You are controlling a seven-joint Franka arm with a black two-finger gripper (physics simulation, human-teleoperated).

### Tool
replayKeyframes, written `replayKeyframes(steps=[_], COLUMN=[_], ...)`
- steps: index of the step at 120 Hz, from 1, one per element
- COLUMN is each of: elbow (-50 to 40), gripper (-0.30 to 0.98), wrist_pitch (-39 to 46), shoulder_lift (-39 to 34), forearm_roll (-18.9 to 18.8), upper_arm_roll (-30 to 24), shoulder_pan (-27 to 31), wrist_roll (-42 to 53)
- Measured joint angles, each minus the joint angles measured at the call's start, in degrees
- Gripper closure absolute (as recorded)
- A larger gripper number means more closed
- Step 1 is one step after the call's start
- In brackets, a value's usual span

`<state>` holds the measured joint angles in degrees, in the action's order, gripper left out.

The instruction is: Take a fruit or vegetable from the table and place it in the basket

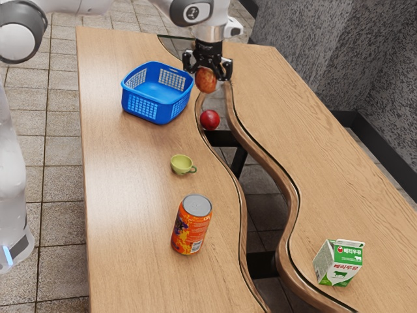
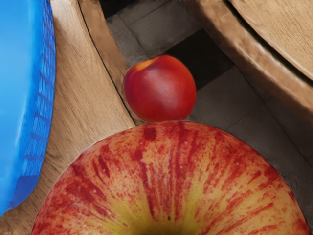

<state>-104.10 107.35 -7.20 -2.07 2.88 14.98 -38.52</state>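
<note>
Exterior view, left to right. White, jointed robot arm [image 1: 19, 150] at the far left, its upper links crossing the top of the view toward the middle. Pale brown wooden table [image 1: 130, 215] next, in two slabs with curving inner edges. On the left-hand slab, a bright blue plastic basket [image 1: 148, 109], rounded-square and open-topped, with latticework sides. Nearer the camera, well apart from the basket, a small yellow-green cup [image 1: 181, 164], upright, handle toward the view's right. Nearer still, an upright orange drink can [image 1: 190, 228] with a silver top and dark printed artwork. Back up at the far end, just beside the basket on its right-hand side, a round red-and-yellow streaked apple [image 1: 206, 81], raised and outside the basket. Black two-finger gripper [image 1: 208, 74] closed on it, one finger at either side. Wrist view has the apple large, right under the hand, with the blue basket wall near. A smaller, smooth, round deep-red fruit [image 1: 210, 120] lies near the apple, by the left-hand slab's curved edge; wrist view adds an orange-yellow patch on its skin. Then the winding channel between slabs, grey tiled floor [image 1: 266, 195] and dark supports visible through it. On the right-hand slab, a green-and-white gable-topped milk carton [image 1: 339, 262]. Rough grey wall [image 1: 339, 52] beyond the table.
</note>
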Motion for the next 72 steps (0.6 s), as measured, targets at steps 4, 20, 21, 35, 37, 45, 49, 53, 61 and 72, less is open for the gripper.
replayKeyframes(steps=[4, 20, 21, 35, 37, 45, 49, 53, 61, 72], elbow=[0.0, 0.0, 0.0, 0.1, 0.2, 0.4, 0.4, 0.5, 1.0, 2.4], gripper=[0.39, 0.39, 0.39, 0.39, 0.39, 0.39, 0.39, 0.39, 0.39, 0.39], wrist_pitch=[-0.2, -0.9, -0.9, -1.2, -1.2, -1.3, -1.3, -1.4, -1.4, -1.4], shoulder_lift=[0.6, 1.6, 1.6, 2.2, 2.4, 3.3, 3.5, 3.7, 4.4, 5.7], forearm_roll=[-0.3, -0.8, -0.8, -0.8, -0.8, -0.6, -0.6, -0.6, -0.5, 0.0], upper_arm_roll=[0.0, 0.2, 0.2, 0.2, 0.2, 0.2, 0.2, 0.2, 0.2, 0.3], shoulder_pan=[2.4, 10.1, 10.4, 12.5, 12.8, 14.4, 15.2, 16.0, 17.4, 18.9], wrist_roll=[0.2, 1.2, 1.3, 2.5, 2.7, 3.5, 3.9, 4.3, 5.1, 6.3])
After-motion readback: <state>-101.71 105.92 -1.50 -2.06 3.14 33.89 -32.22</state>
